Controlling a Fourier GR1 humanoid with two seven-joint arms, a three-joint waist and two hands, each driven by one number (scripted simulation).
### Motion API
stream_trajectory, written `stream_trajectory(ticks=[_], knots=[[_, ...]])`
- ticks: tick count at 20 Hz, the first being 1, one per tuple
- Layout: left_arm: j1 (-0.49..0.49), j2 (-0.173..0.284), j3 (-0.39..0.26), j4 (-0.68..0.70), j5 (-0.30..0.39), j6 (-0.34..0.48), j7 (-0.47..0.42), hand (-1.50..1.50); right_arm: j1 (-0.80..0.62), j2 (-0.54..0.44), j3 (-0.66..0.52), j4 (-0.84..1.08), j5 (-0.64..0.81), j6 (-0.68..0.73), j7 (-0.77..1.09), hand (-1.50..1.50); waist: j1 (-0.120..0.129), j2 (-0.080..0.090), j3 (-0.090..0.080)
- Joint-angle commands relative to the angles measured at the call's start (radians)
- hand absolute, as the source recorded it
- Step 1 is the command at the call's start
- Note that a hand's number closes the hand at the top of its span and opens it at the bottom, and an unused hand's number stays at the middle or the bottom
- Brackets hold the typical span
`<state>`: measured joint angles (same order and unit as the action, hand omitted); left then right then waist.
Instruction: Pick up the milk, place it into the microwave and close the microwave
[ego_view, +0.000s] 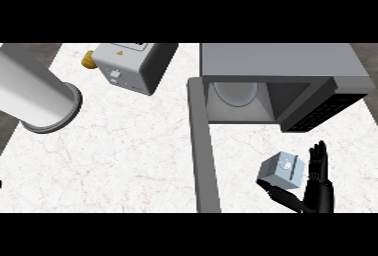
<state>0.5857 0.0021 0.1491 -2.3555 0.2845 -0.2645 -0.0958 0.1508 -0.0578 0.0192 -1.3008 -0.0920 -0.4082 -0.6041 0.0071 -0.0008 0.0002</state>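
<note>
- The milk carton stands on the white marble counter, in front of the microwave and outside it, near the lower right of the view.
- The right hand is beside the carton on its right: the fingers point straight up alongside it, and the thumb reaches under its lower left corner.
- The hand is spread, not closed round the carton; whether fingers or thumb actually touch it is hard to tell, since they lie right along its edges.
- Only the hand and a little of the wrist show; the forearm is cut off at the lower edge.
- Only a tiny black sliver of the left hand can be seen in this view, at the left edge.
- The microwave is open. Its door swings out to the left and shows edge-on as a long grey bar running down toward the lower edge, so its face is hidden.
- Inside the microwave a round pale plate is partly visible; its back is cut off by the top edge of the opening.
- The control panel on the right side looks dark, and its buttons are too small to read.
- At upper left, a large grey cylinder lies tilted, cut off by the left edge.
- A white boxy appliance with a brass-coloured knob sits behind it; its top is cut off.
</note>
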Motion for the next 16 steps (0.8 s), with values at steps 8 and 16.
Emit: stream_trajectory(ticks=[8, 16], knots=[[0.025, -0.002, -0.05, 0.078, -0.04, -0.016, -0.097, -1.5, -0.041, -0.029, -0.093, 0.252, -0.082, 0.181, -0.155, -1.5, 0.0, -0.001, 0.0], [-0.026, -0.001, 0.0, 0.046, 0.014, -0.001, 0.009, -1.5, -0.148, -0.048, -0.017, 0.333, -0.144, 0.546, -0.252, 1.5, 0.002, 0.001, 0.001]])
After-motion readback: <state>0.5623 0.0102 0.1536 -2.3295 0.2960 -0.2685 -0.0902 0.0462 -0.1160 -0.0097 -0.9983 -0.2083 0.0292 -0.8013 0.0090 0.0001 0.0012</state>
